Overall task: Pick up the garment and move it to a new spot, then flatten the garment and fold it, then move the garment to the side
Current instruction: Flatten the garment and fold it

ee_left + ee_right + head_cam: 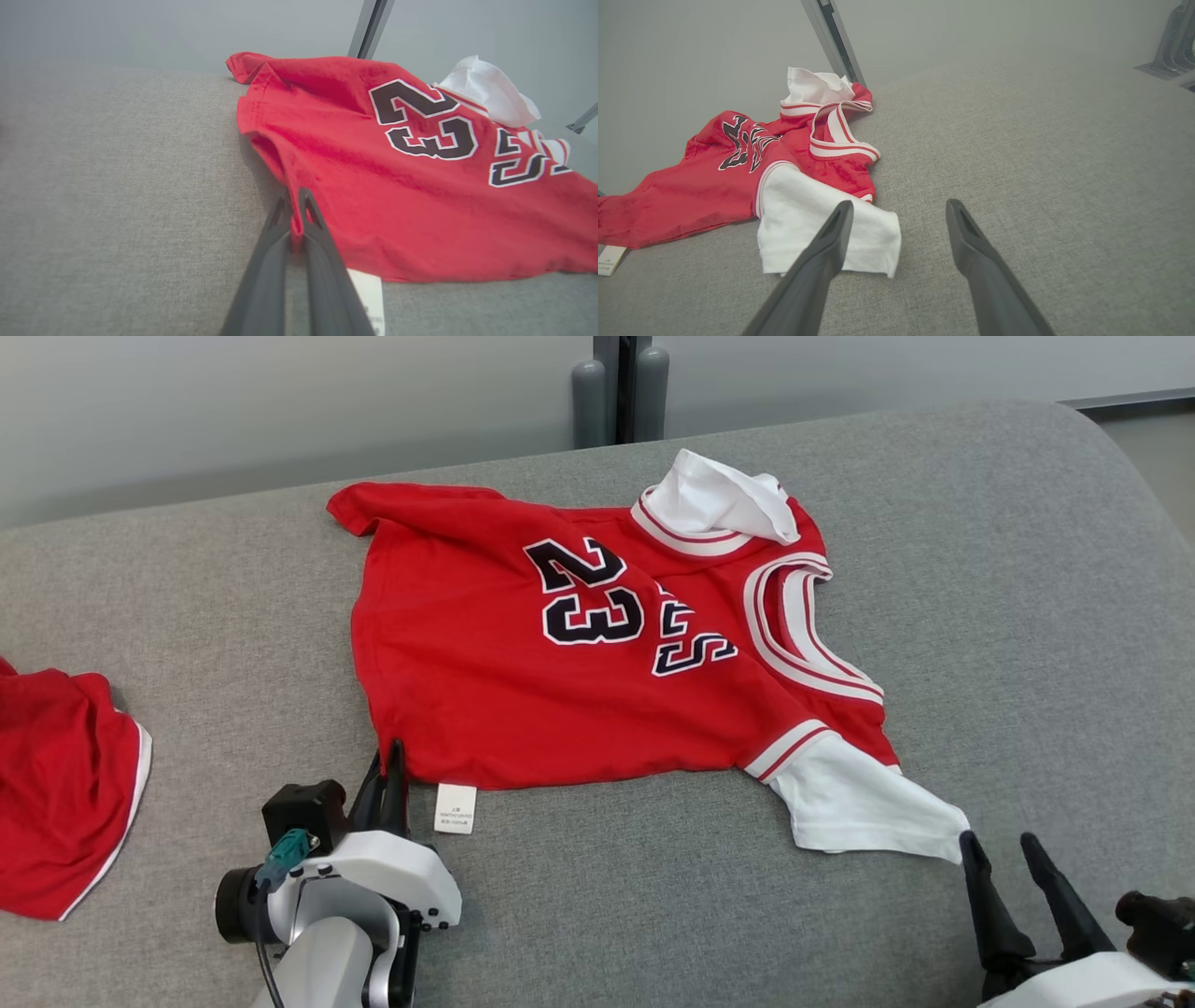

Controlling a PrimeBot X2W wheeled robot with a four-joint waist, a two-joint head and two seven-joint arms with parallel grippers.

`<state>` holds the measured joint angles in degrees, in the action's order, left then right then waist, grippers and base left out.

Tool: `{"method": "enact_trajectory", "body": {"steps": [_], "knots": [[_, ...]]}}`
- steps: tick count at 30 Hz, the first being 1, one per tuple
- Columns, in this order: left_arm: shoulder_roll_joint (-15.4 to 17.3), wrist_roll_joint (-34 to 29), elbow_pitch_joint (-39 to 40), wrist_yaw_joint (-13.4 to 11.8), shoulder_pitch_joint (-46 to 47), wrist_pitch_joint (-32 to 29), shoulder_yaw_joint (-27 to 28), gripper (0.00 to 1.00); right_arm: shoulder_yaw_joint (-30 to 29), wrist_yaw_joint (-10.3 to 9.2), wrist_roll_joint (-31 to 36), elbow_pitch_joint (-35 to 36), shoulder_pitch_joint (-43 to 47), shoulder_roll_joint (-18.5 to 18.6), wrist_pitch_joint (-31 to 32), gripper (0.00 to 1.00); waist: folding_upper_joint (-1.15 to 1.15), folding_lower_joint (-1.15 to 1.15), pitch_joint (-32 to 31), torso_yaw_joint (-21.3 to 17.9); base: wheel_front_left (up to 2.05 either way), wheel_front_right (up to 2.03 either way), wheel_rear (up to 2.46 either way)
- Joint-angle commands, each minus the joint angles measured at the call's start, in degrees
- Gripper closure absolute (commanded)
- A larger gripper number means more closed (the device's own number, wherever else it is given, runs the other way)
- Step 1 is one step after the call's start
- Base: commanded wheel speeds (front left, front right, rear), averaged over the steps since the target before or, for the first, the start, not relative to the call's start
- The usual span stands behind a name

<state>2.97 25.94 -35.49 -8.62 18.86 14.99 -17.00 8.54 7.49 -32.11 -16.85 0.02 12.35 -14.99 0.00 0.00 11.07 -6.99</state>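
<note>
One jersey, two hands: the left hand pinches its hem corner, and the right hand stands spread by a sleeve.

The red jersey, numbered 23, lies mostly flat but rumpled at the middle of the grey tabletop, neck toward 3 o'clock. It has two white sleeves: one lies flat at 4 o'clock and the other is bunched up at 1 o'clock. The left hand sits at the jersey's 7 o'clock corner, its two fingers pressed together on a fold of red hem. One white tag sticks out just beside them. The right hand's two fingers are apart and hold nothing; in the right wrist view one fingertip overlaps the flat sleeve's edge. One other red cloth with white trim lies well apart at 9 o'clock. Two grey posts stand at 12 o'clock.
</note>
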Motion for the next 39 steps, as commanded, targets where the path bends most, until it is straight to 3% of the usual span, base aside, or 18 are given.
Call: {"method": "enact_trajectory", "body": {"steps": [1, 22, 23, 24, 25, 31, 36, 39], "knots": [[0.29, -0.53, 0.33, 0.27, -0.87, 0.23, 0.12, 1.0, 0.77, 0.0, -1.0, -0.95, -0.61, 0.69, -0.3, 0.0, 0.0, 0.0, -0.31, 0.03, 0.0, 0.0, 0.0], [0.08, -1.01, 0.96, 0.95, -1.93, 0.24, -0.89, 1.0, 6.42, 0.0, -6.04, -8.01, -4.15, 2.41, -0.3, 0.0, 0.0, 0.0, -0.73, 1.8, 0.0, 0.0, 0.0], [0.09, -1.04, 0.94, 0.91, -1.91, 0.24, -0.91, 1.0, 6.62, 0.0, -6.28, -8.12, -4.17, 2.42, -0.3, 0.56, 0.0, 0.0, -0.67, 1.88, 0.0, 0.0, 0.0], [0.09, -1.05, 0.94, 0.84, -1.88, 0.24, -0.92, 1.0, 6.9, 0.0, -6.26, -8.26, -4.25, 2.6, -0.3, 0.84, 0.0, 0.0, -0.64, 1.95, 0.0, 0.0, 0.0], [0.08, -1.03, 0.96, 0.78, -1.85, 0.24, -0.91, 1.0, 7.12, 0.0, -6.22, -8.28, -4.35, 2.8, -0.3, 1.0, 0.0, 0.0, -0.6, 2.01, 0.0, 0.0, 0.0], [0.06, -0.99, 1.05, 0.68, -1.88, 0.24, -0.63, 1.0, 7.41, 0.0, -6.4, -7.33, -4.47, 3.58, -0.3, 1.0, 0.0, 0.0, -0.72, 2.07, 0.0, 0.0, 0.0], [0.07, -0.33, 1.62, 1.33, -2.49, 0.24, -0.15, 1.0, 5.77, 0.0, -7.08, -2.25, -4.06, 4.03, -0.3, 1.0, 0.0, 0.0, -1.53, 2.03, 0.0, 0.0, 0.0], [0.04, 3.49, 2.56, 4.68, -3.38, -1.57, 0.2, 1.0, 5.2, 0.0, -8.38, 1.9, -4.24, 5.05, -0.3, 1.0, 0.0, 0.0, -2.46, 1.98, 0.0, 0.0, 0.0]]}}
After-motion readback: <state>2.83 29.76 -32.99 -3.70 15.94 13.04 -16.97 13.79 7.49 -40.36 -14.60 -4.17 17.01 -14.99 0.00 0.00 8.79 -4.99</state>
